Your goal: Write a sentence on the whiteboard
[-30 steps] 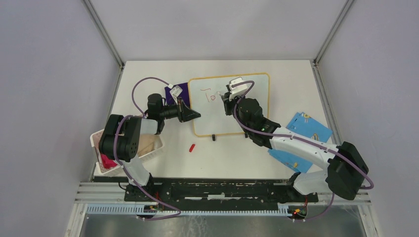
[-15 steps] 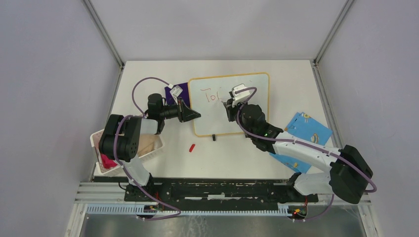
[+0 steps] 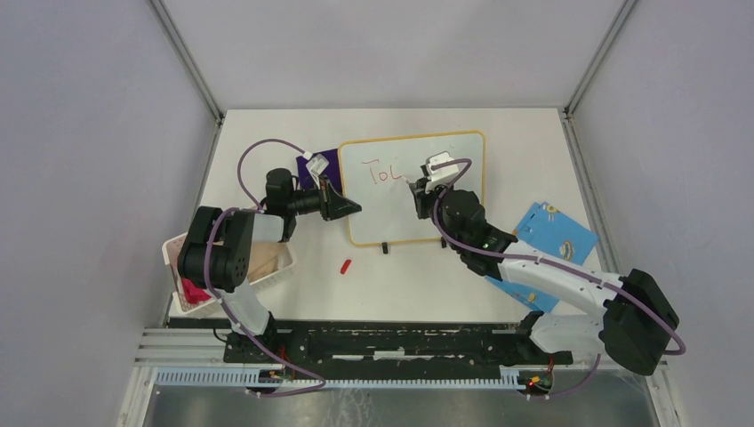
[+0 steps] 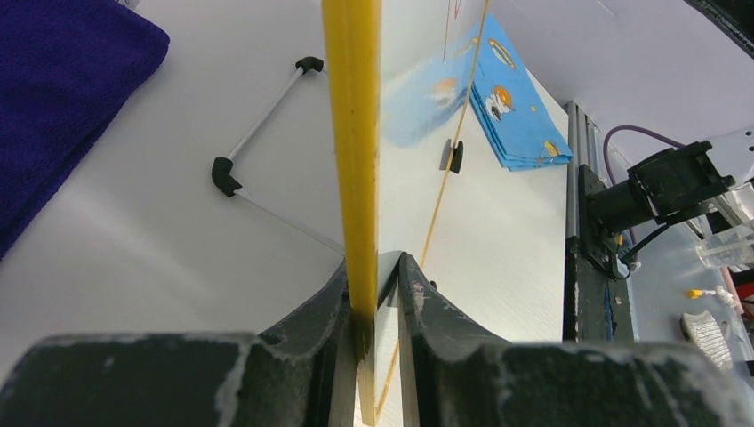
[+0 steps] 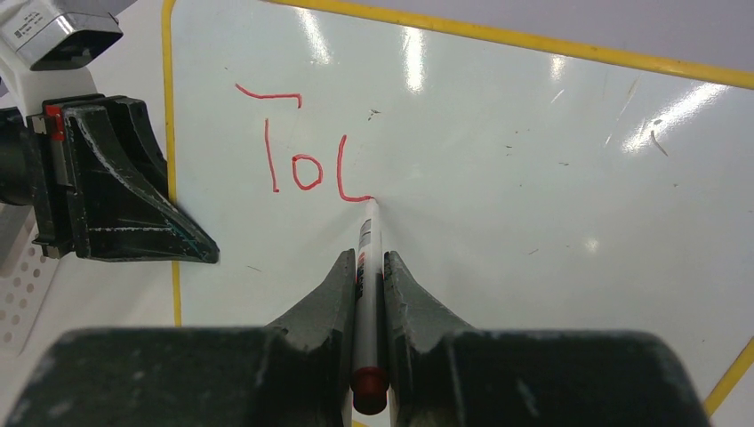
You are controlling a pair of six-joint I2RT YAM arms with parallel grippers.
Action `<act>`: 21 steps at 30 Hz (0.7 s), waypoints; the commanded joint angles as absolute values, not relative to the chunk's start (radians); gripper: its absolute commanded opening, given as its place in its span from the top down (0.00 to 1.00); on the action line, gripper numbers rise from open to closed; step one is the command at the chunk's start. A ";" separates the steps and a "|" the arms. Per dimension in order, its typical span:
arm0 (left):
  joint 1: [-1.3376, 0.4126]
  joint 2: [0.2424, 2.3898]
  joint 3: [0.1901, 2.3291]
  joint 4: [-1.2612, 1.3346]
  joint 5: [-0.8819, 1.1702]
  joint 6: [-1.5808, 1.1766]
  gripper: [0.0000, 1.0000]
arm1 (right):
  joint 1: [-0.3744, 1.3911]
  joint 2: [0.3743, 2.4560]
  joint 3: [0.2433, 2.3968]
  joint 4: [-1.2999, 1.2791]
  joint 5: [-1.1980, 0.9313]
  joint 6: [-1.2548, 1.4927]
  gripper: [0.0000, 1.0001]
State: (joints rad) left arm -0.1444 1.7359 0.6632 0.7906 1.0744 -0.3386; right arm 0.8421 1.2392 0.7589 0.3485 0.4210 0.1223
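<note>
Red letters (image 5: 308, 175) at marker (image 5: 365, 253) tip

Open tabletop (image 3: 391, 124) runs along the far side, behind the whiteboard (image 3: 382, 222). Board's R half is bare gloss, w/ the R arm reaching over it. Its L edge is blocked: the left gripper (image 3: 356, 207) clamps the frame there, a purple cloth (image 3: 322, 163) sits just behind it, and a white basket (image 3: 283, 267) sits by the L arm. Mid-board is taken by the right gripper (image 5: 365, 260), pinching a marker (image 5: 364, 233) w/ its tip on the surface. The R arm lies across the near-R table, partly over the blue cloth (image 3: 560, 229). The near-centre strip btwn board & rail is open, bar a small red cap (image 3: 347, 264) and the board's black feet (image 3: 384, 247).
</note>
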 commanded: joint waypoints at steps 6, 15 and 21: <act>-0.143 1.721 0.672 0.736 1.006 -0.239 0.98 | 0.831 1.186 0.777 0.400 0.444 0.105 1.00; -0.143 1.723 0.673 0.737 1.005 -0.238 0.98 | 0.816 1.210 0.800 0.382 0.478 0.108 1.00; -0.143 1.723 0.672 0.737 1.007 -0.237 0.98 | 0.813 1.231 0.829 0.385 0.469 0.099 1.00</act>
